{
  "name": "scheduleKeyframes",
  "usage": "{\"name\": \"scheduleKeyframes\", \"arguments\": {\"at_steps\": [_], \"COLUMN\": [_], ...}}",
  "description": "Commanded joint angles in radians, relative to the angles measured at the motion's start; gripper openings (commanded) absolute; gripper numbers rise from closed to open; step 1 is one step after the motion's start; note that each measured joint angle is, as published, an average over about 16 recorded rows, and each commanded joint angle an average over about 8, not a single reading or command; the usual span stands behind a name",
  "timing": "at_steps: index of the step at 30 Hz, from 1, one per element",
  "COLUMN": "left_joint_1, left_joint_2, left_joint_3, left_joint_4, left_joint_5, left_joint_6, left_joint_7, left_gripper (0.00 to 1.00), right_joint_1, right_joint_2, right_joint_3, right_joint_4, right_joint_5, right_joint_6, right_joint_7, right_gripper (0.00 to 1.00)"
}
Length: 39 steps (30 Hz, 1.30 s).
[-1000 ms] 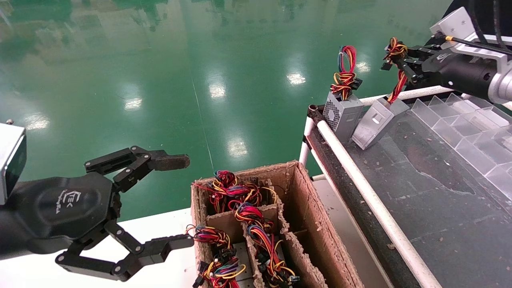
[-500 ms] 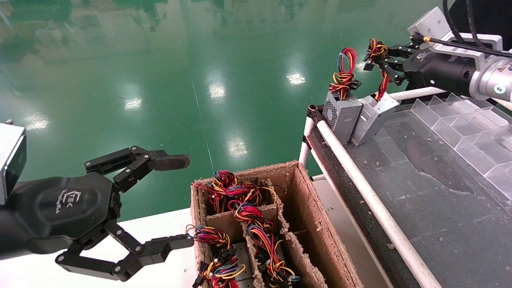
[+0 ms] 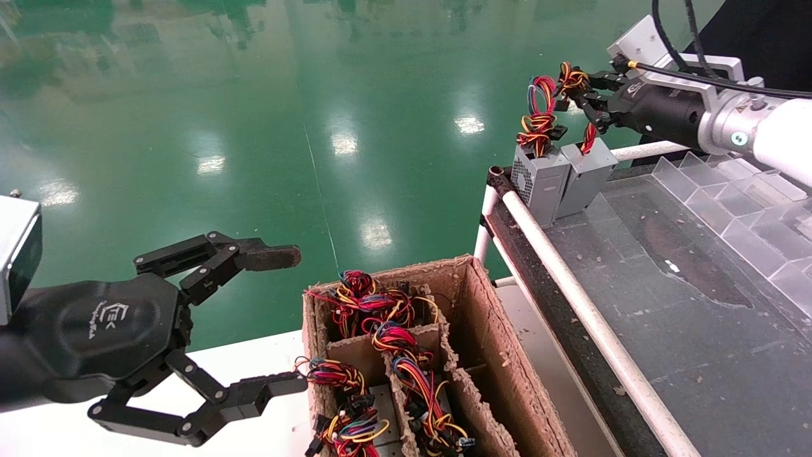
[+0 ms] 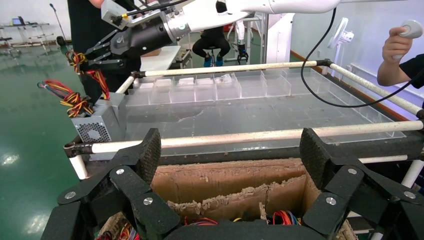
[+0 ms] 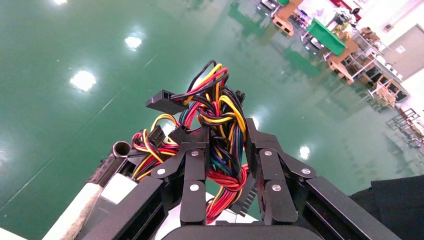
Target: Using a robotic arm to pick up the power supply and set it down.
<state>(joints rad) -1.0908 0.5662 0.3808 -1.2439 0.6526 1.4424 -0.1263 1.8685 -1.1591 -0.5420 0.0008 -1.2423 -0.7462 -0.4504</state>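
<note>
Head view — right claw (image 3: 580, 95) pinches power supply (image 3: 587, 174) wires.

Clamped in the black two-finger right pincer (image 3: 578, 95) is a knotted bundle of orange, red, yellow and black wires (image 5: 218, 131), and below it sits their plain grey metal power-supply box (image 3: 587, 178). Just beside stands a grey box with a perforated, dotted vent face (image 3: 538, 181), topped by red, yellow and blue looped wires (image 3: 539, 114). Under the pincer spreads a glossy green floor (image 3: 254, 127).
</note>
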Motion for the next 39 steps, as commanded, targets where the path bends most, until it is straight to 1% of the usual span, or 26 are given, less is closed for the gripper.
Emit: {"name": "scheduleKeyframes", "arguments": {"at_steps": [1,4,5,12,13,30,33,39], "left_joint_1": [0.0,0.0,0.0,0.0,0.0,0.0,0.0,0.0], "left_joint_2": [0.0,0.0,0.0,0.0,0.0,0.0,0.0,0.0], "left_joint_3": [0.0,0.0,0.0,0.0,0.0,0.0,0.0,0.0], "left_joint_4": [0.0,0.0,0.0,0.0,0.0,0.0,0.0,0.0], "left_joint_5": [0.0,0.0,0.0,0.0,0.0,0.0,0.0,0.0], "left_joint_6": [0.0,0.0,0.0,0.0,0.0,0.0,0.0,0.0], "left_joint_7": [0.0,0.0,0.0,0.0,0.0,0.0,0.0,0.0], "left_gripper": [1.0,1.0,1.0,1.0,1.0,1.0,1.0,1.0], "right_joint_1": [-0.002,-0.009,-0.012,-0.029,-0.031,-0.043,-0.037,-0.032], "right_joint_2": [-0.008,-0.015,-0.017,-0.021,-0.021,-0.002,0.011,0.045], "right_joint_3": [0.001,0.006,0.008,0.016,0.017,0.026,0.041,0.086], "right_joint_4": [-0.002,-0.003,-0.004,-0.007,-0.007,0.0,0.003,0.013], "right_joint_5": [0.001,0.009,0.011,0.023,0.024,0.038,0.059,0.125], "right_joint_6": [0.015,0.033,0.038,0.059,0.061,0.065,0.045,-0.022], "right_joint_7": [-0.001,0.001,0.002,0.005,0.006,0.007,0.019,0.073], "right_gripper": [0.0,0.0,0.06,0.94,1.0,1.0,1.0,1.0]}}
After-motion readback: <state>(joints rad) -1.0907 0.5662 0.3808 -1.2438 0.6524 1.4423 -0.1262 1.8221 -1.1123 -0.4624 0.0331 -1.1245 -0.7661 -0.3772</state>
